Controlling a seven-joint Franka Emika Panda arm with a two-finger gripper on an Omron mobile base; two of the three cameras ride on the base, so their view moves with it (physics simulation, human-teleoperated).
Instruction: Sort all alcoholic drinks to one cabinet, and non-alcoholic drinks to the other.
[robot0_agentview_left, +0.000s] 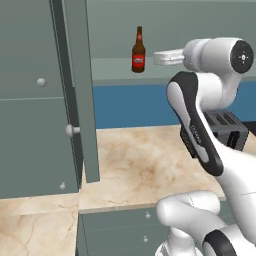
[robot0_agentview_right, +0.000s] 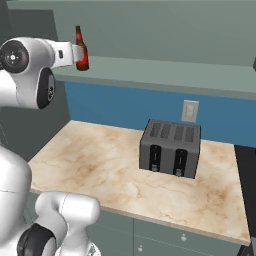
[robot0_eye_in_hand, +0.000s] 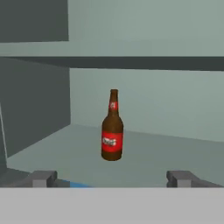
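Note:
A slim brown beer bottle (robot0_eye_in_hand: 112, 131) with a red label stands upright on the floor of the open upper cabinet (robot0_eye_in_hand: 175, 153), a little way in from the front edge. It also shows as the beer bottle (robot0_agentview_left: 138, 52) on the shelf and as the beer bottle (robot0_agentview_right: 83, 59) from the other side. My gripper (robot0_eye_in_hand: 112, 179) is open, its two dark fingertips (robot0_eye_in_hand: 43, 178) spread wide, level with the shelf's front edge and short of the bottle. Nothing is between them. The white hand (robot0_agentview_left: 162, 58) sits just right of the bottle, apart from it.
The cabinet's open door (robot0_agentview_left: 75, 90) hangs edge-on at the left, with a closed cabinet (robot0_agentview_left: 30, 110) beyond it. A dark toaster (robot0_agentview_right: 171, 148) stands on the marble counter (robot0_agentview_right: 95, 165) under a wall outlet (robot0_agentview_right: 190, 111). Drawers (robot0_agentview_left: 125, 230) run below the counter.

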